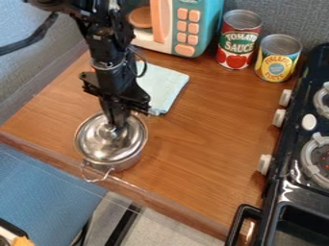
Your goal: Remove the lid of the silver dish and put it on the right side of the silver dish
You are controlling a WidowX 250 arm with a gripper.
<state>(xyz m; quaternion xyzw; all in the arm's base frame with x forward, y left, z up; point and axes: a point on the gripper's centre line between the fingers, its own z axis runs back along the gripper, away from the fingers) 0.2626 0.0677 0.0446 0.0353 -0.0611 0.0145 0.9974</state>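
Observation:
The black gripper (116, 124) hangs straight down over the silver dish, with its lower end right at the knob in the middle of the lid. The round, shiny lid (103, 148) lies on top of the silver dish (126, 164), near the front left edge of the wooden counter. A wire handle sticks out at the front of the dish. Where the gripper meets the knob, the knob is partly hidden, and a firm hold cannot be made out.
Behind the dish lies a pale blue cloth (166, 86). A toy microwave (208, 24), a tomato sauce can (237, 41) and a yellow can (277, 58) stand at the back. The black stove (292, 158) borders the right side. Bare wooden counter (199, 149) lies between dish and stove.

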